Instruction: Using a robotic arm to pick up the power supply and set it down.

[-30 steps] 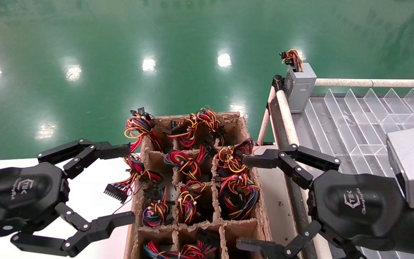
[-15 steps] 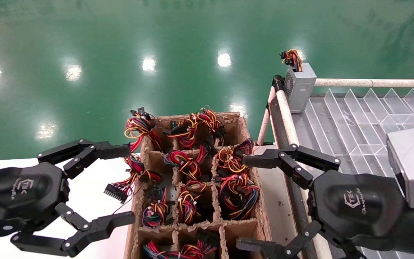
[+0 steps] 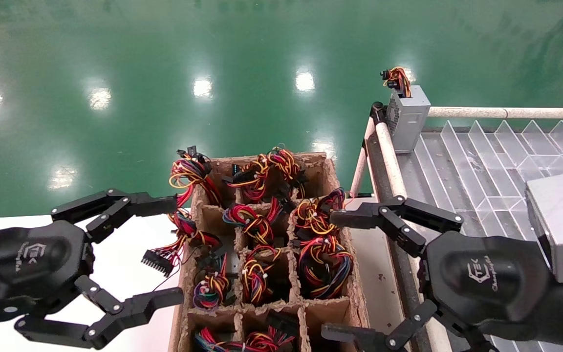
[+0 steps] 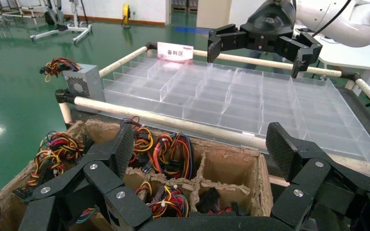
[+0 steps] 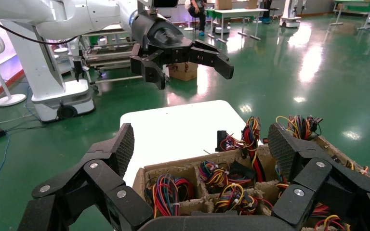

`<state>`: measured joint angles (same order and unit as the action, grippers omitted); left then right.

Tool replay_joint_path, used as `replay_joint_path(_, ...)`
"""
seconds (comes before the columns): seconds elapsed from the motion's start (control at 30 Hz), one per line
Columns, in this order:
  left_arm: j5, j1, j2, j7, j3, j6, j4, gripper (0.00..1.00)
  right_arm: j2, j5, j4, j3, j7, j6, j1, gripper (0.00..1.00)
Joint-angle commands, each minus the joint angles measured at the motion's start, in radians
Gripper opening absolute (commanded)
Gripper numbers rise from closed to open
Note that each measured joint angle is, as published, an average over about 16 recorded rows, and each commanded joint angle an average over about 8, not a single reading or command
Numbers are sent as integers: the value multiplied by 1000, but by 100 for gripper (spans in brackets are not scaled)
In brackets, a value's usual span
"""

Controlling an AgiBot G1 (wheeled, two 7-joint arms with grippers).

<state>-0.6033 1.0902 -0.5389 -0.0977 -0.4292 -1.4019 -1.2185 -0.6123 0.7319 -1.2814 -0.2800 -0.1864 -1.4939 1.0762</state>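
We found the divided carton at the centre before us, its cells filled with wire bundles, some spilling over its far and left walls. To its left lay the white table; to its right stood the rack carrying the clear partitioned tray. At that tray's far left corner a power supply stood upright against the rail, its wires on top. Our left gripper hung over the table's edge beside the carton, our right gripper over the carton's right wall.
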Motion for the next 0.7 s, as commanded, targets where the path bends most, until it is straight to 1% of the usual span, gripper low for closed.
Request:
replay_joint_path(0.03, 0, 0, 0, 0, 0, 0, 0, 100, 0, 0, 0, 0, 0, 0, 0, 100)
replay_joint_path(0.1, 0, 0, 0, 0, 0, 0, 0, 100, 0, 0, 0, 0, 0, 0, 0, 100)
replay_joint_path(0.13, 0, 0, 0, 0, 0, 0, 0, 89, 0, 0, 0, 0, 0, 0, 0, 100)
replay_joint_path(0.37, 0, 0, 0, 0, 0, 0, 0, 2, 0, 0, 0, 0, 0, 0, 0, 100)
replay_joint_path(0.4, 0, 0, 0, 0, 0, 0, 0, 0, 0, 0, 0, 0, 0, 0, 0, 100)
replay_joint_path(0.7, 0, 0, 0, 0, 0, 0, 0, 0, -2, 5, 1, -3, 1, 1, -1, 100)
